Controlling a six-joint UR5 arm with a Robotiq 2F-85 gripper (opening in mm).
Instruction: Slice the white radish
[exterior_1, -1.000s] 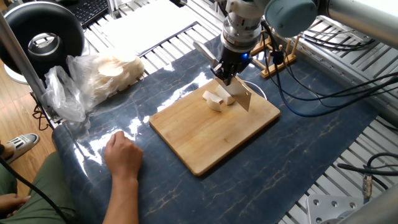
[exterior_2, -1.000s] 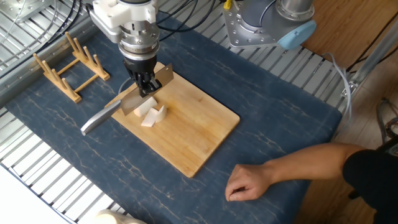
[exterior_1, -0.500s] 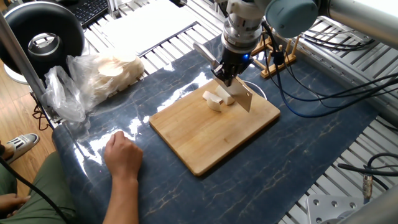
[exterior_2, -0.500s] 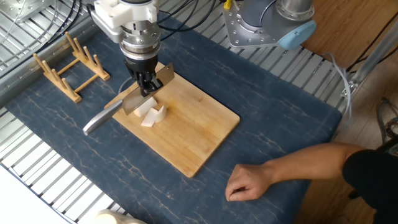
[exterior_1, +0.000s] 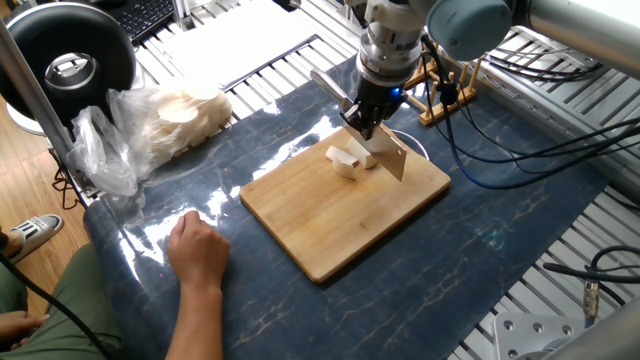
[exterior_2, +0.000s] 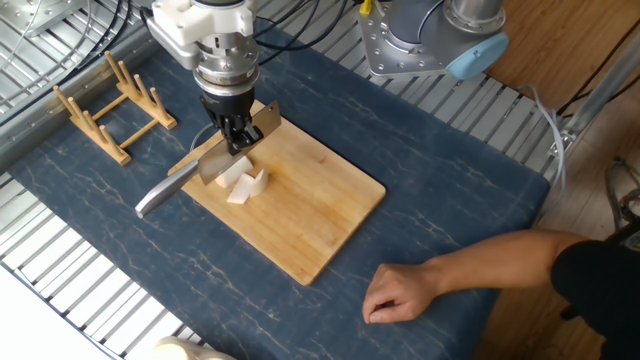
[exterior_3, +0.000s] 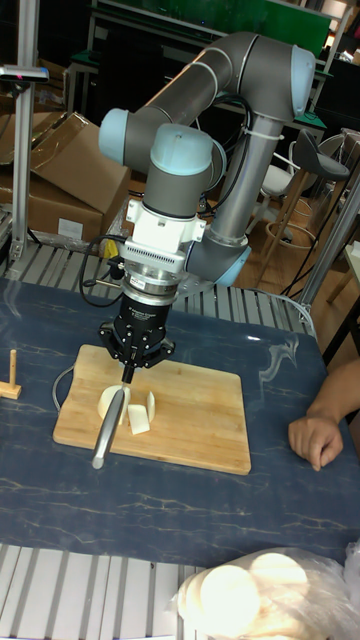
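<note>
The white radish (exterior_1: 345, 162) lies in cream-white pieces on the far part of a wooden cutting board (exterior_1: 335, 225). The pieces (exterior_2: 245, 184) also show in the other fixed view. My gripper (exterior_1: 364, 124) hangs straight down over them, shut on a knife (exterior_2: 235, 152). The steel handle (exterior_2: 163, 191) sticks out past the board's edge. In the tall fixed view the knife (exterior_3: 108, 428) stands edge-on between one radish piece (exterior_3: 104, 399) on its left and others (exterior_3: 141, 413) on its right, under the gripper (exterior_3: 134, 373). Whether the blade touches the board is hidden.
A person's hand (exterior_1: 200, 250) rests on the blue mat near the board's front corner. A clear plastic bag of pale round slices (exterior_1: 170, 118) lies at the mat's left. A wooden rack (exterior_2: 108, 108) stands behind the board. Cables trail to the right.
The knife's handle end has crept a few pixels toward the board. The radish pieces, the arm and the person's hand look the same.
</note>
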